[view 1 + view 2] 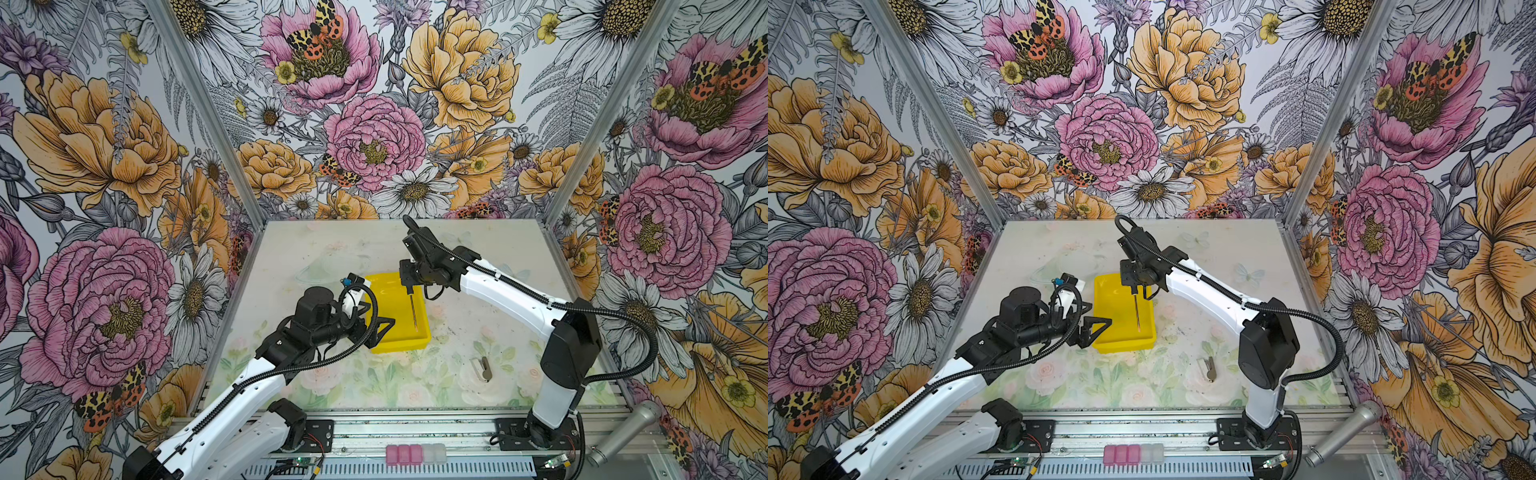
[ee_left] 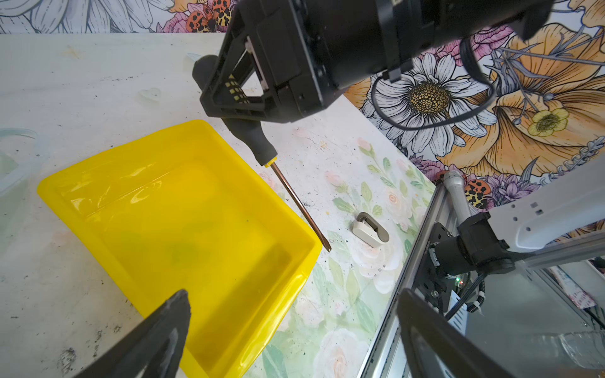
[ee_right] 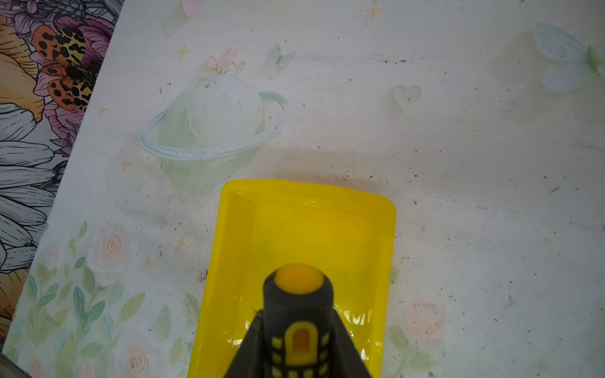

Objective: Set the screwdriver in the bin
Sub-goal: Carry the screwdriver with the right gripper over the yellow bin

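Note:
The screwdriver (image 1: 412,309) (image 1: 1137,311) has a black handle (image 3: 298,304) with yellow marks and a thin dark shaft (image 2: 301,206). My right gripper (image 1: 409,282) (image 1: 1133,282) (image 2: 235,98) (image 3: 298,327) is shut on its handle. It holds the screwdriver above the yellow bin (image 1: 399,345) (image 1: 1125,345) (image 2: 183,229) (image 3: 304,229), shaft sloping down along the bin's right side. I cannot tell whether the tip touches the bin. My left gripper (image 1: 376,316) (image 1: 1098,314) (image 2: 293,294) is open and empty at the bin's near left edge.
A small grey metal clip-like object (image 1: 482,368) (image 1: 1209,369) (image 2: 371,229) lies on the table to the right of the bin, nearer the front. A silver microphone (image 1: 627,432) rests at the front right corner. Pink and white blocks (image 1: 415,454) sit on the front rail.

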Tool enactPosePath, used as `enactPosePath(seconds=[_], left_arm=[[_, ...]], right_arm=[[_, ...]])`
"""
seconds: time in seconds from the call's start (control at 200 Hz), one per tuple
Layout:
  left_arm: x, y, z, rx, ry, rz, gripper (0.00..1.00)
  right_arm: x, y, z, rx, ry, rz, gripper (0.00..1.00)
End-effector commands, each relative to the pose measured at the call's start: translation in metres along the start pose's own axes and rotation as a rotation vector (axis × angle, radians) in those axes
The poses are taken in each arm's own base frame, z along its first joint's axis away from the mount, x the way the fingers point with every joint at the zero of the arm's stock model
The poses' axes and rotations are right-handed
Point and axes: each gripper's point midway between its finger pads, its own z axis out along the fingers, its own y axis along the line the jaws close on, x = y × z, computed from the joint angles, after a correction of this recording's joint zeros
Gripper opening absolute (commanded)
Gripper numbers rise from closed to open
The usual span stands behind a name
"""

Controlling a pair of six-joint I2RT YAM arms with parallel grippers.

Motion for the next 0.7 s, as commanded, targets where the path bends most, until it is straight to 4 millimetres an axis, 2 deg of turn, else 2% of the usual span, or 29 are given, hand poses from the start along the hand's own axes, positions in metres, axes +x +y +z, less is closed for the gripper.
enactPosePath(seconds=[0.0, 0.24, 0.42, 0.58, 0.696], left_arm=[[-0.009, -0.003, -0.005, -0.004, -0.044, 0.016, 0.99], [-0.01, -0.004, -0.007, -0.008, -0.055, 0.023, 0.99], [-0.009, -0.001, -0.006, -0.022, -0.046, 0.019, 0.99], [-0.008, 0.003, -0.006, -0.035, -0.052, 0.017, 0.99], [-0.006, 0.003, -0.005, -0.03, -0.045, 0.013, 0.99]], right_arm=[[-0.014, 0.015, -0.003, -0.037, -0.03, -0.021, 0.0], [-0.016, 0.031, 0.009, -0.081, -0.007, -0.048, 0.0], [-0.013, 0.041, 0.027, -0.11, 0.027, -0.046, 0.0], [-0.006, 0.044, 0.042, -0.114, 0.058, -0.04, 0.0], [-0.005, 0.044, 0.045, -0.116, 0.06, -0.036, 0.0]])
